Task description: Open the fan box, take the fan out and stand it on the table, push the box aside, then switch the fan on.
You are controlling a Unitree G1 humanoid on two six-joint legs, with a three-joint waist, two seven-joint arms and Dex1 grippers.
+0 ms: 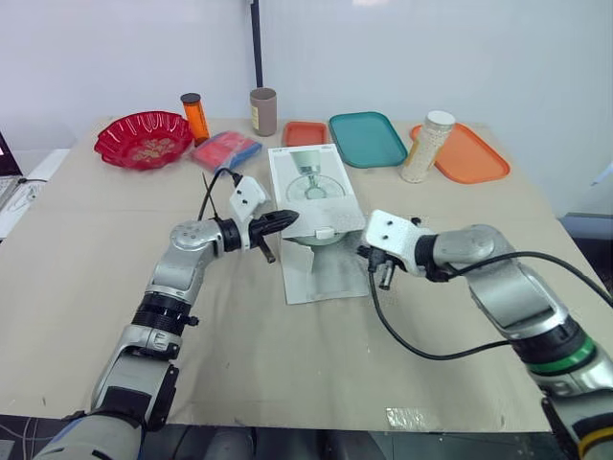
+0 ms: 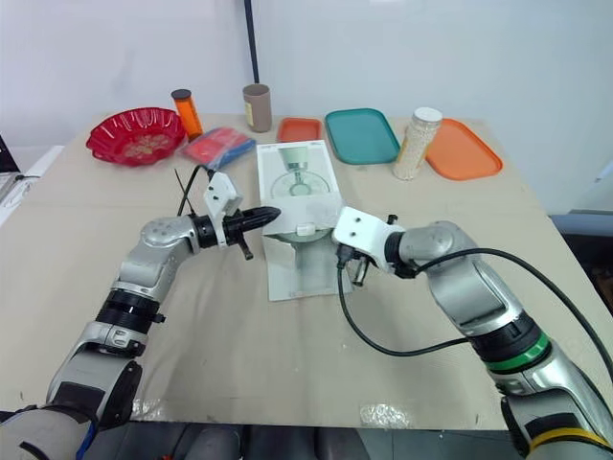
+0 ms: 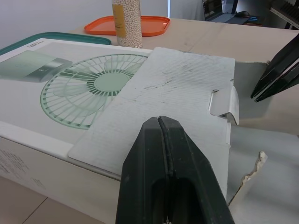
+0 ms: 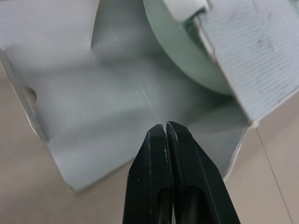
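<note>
My L fingers (image 3: 182, 177) were clenched on nothing, tips at the top flap (image 3: 187, 84), which lay folded back over the fan box (image 1: 311, 182); contact couldn't be confirmed. Prob. purpose: keep the flap pinned open. My R fingers (image 4: 187, 177) were likewise pressed together, empty, aimed into the open near end above the bottom flap (image 1: 321, 278), which lay flat on the desk (image 1: 287, 383). The fan (image 4: 187, 56) sat inside the box, green rim at the mouth. Est.: box opened; extraction pending, req. fingers parted first.
</note>
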